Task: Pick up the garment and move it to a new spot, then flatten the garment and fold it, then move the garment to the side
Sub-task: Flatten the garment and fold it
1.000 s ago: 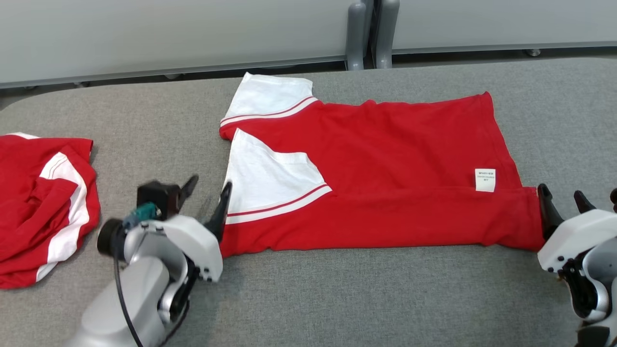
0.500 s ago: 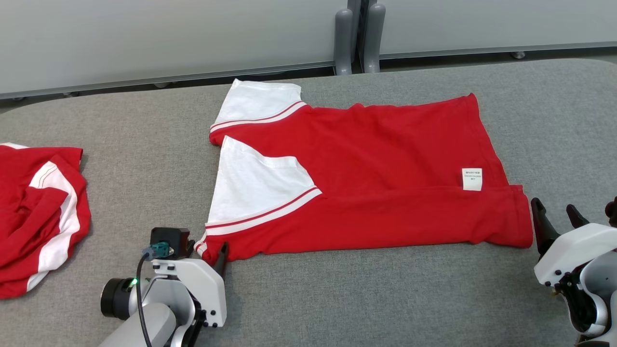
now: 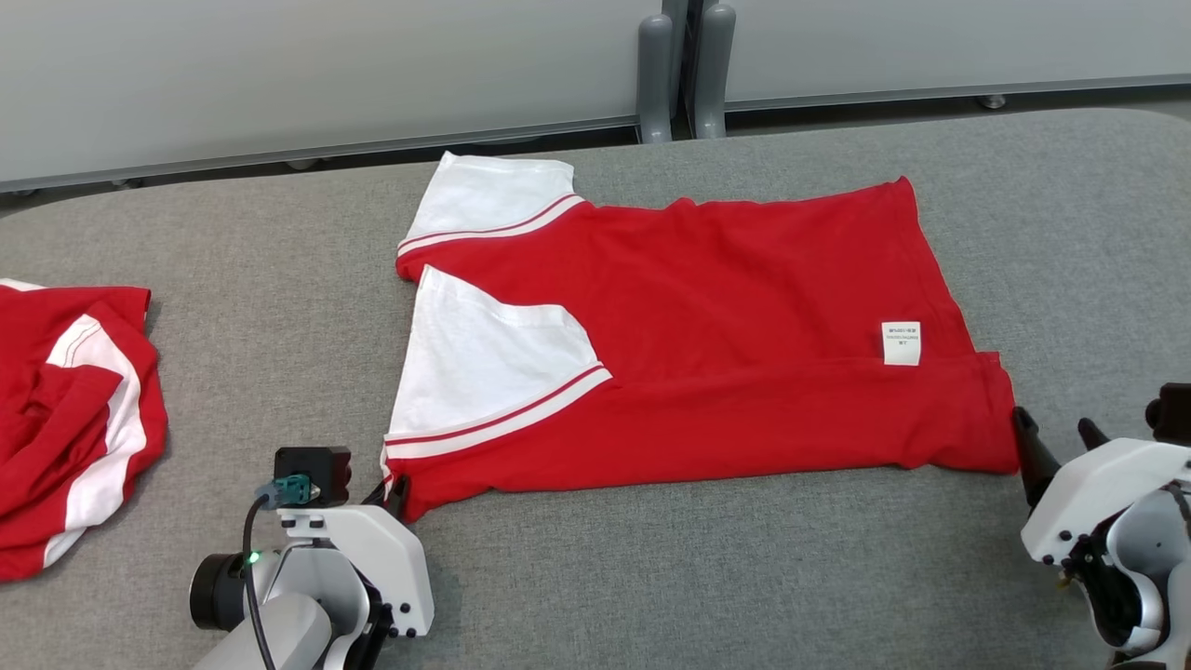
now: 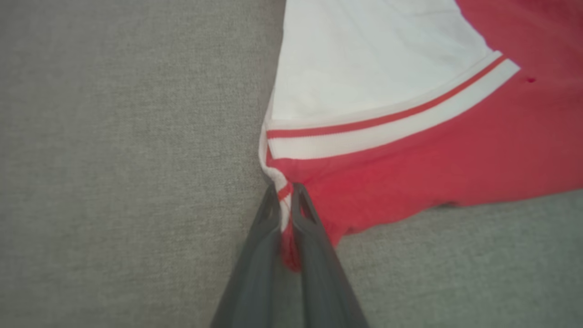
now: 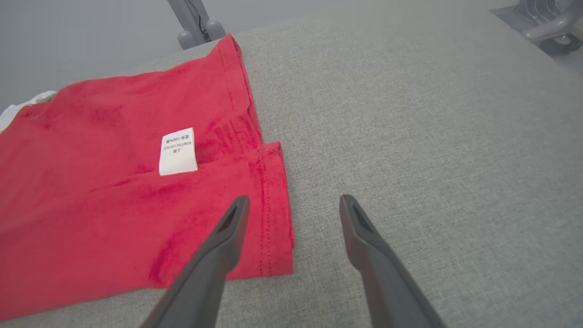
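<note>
Two grippers checked: my left gripper pinches a corner of the garment; my right gripper stands spread, seemingly straddling its edge.

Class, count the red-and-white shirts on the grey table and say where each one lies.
2. The flat shirt lies spread in the middle; the crumpled shirt sits at the left, partly cut off, so more could be hidden there.

The garment lies flat in the middle of the table. At its eight o'clock corner sits the left gripper, with cloth between its fingers. At four o'clock the right gripper straddles the hem's edge. A second garment lies well apart at nine o'clock. Two posts stand behind the table at twelve.
</note>
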Robot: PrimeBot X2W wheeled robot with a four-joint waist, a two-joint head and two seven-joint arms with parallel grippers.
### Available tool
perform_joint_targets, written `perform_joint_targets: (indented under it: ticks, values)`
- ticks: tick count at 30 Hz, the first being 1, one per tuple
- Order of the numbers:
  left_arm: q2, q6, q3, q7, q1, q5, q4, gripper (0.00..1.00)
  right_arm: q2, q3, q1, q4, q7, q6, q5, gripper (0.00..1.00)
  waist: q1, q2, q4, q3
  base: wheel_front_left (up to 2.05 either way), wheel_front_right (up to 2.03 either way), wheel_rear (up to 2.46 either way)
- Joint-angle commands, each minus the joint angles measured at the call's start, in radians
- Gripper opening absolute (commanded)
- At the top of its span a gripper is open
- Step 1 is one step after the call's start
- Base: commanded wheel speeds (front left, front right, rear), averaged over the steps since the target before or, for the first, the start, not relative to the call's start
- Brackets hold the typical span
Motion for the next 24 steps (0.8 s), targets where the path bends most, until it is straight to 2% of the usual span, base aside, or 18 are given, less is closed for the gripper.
perform_joint_targets:
  ticks: [1,5,15,16,17,18,19,21,22,24]
  values:
    - [0.002,-0.004,-0.001,0.001,0.019,-0.01,0.005,0.0,-0.006,0.007,0.003,0.003,0.013,0.0,-0.013,1.0,0.0,-0.0001,-0.001,0.001,0.0,0.0,0.0]
    - [0.001,-0.001,0.006,-0.009,0.024,-0.016,0.001,0.0,-0.007,0.033,-0.009,0.036,0.064,0.0,-0.023,1.0,0.0,-0.0001,-0.001,0.005,0.0,0.0,0.0]
    - [-0.003,-0.019,0.004,-0.033,-0.001,-0.008,-0.013,0.0,-0.006,0.026,-0.095,0.182,0.086,0.0,-0.082,1.0,0.0,-0.0001,0.023,0.024,0.0,0.0,0.0]
    - [-0.003,-0.02,0.005,-0.034,-0.003,-0.01,-0.012,0.0,-0.006,0.031,-0.098,0.2,0.095,0.0,-0.091,0.78,0.0,-0.0001,0.026,0.026,0.0,0.0,0.0]
    - [-0.003,-0.022,0.006,-0.041,-0.005,-0.008,-0.013,0.0,-0.004,0.035,-0.099,0.213,0.101,0.0,-0.092,0.66,0.0,-0.0001,0.029,0.027,0.0,0.0,0.0]
    - [-0.005,-0.024,0.011,-0.05,-0.004,-0.01,-0.017,0.0,-0.003,0.038,-0.103,0.224,0.106,0.0,-0.087,0.47,0.0,-0.0001,0.031,0.028,0.0,0.0,0.0]
    - [-0.006,-0.03,0.014,-0.057,-0.003,-0.014,-0.018,0.0,-0.002,0.036,-0.107,0.235,0.107,0.0,-0.082,0.41,0.0,-0.0001,0.033,0.028,0.0,0.0,0.0]
    - [-0.006,-0.04,0.019,-0.069,0.001,-0.019,-0.016,0.0,-0.002,0.038,-0.108,0.247,0.103,0.0,-0.081,0.22,0.0,-0.0001,0.034,0.027,0.0,0.0,0.0]
    - [-0.007,-0.042,0.02,-0.073,0.005,-0.022,-0.013,0.0,-0.002,0.043,-0.105,0.252,0.1,0.0,-0.083,0.02,0.0,-0.0001,0.035,0.022,0.0,0.0,0.0]
    - [-0.007,-0.048,0.021,-0.076,0.012,-0.028,-0.01,0.0,-0.002,0.044,-0.099,0.253,0.097,0.0,-0.083,0.0,0.0,-0.0001,0.035,0.017,0.0,0.0,0.0]
